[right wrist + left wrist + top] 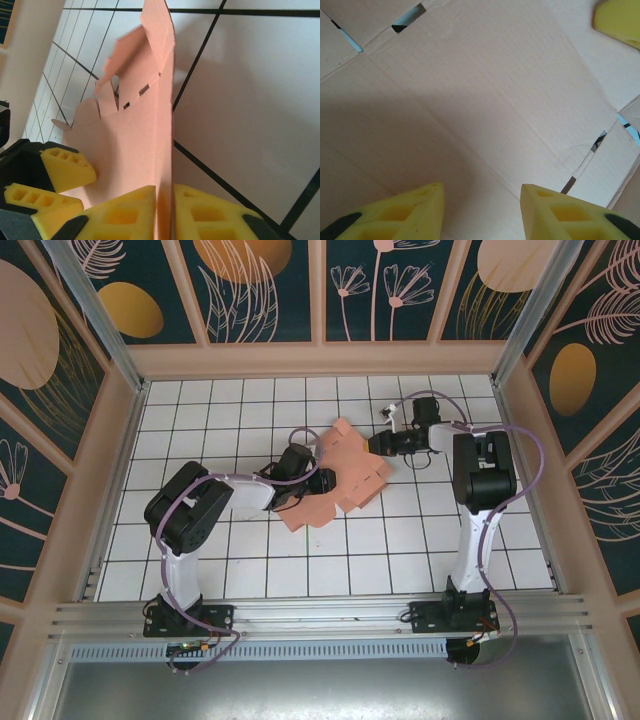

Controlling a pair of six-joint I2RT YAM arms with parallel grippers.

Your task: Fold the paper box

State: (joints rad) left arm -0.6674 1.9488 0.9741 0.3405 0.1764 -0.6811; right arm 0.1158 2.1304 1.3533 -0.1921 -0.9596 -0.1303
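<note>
The paper box point(340, 478) is a salmon-pink die-cut sheet lying mid-table, its right side lifted. My left gripper point(291, 473) is over the sheet's left part. In the left wrist view its yellow fingers point(410, 212) stand apart, open, just above the creased card point(470, 100), with nothing between them. My right gripper point(384, 445) is shut on the sheet's right edge. In the right wrist view it point(165, 210) pinches an upright flap of the paper box point(145, 135), which has slots and notched tabs at its far end.
White tiled tabletop point(300, 560) with black grid lines, walled by beige frames and patterned panels. A metal rail point(320, 615) runs along the near edge by the arm bases. The left gripper's yellow fingers point(65, 167) appear at the left of the right wrist view.
</note>
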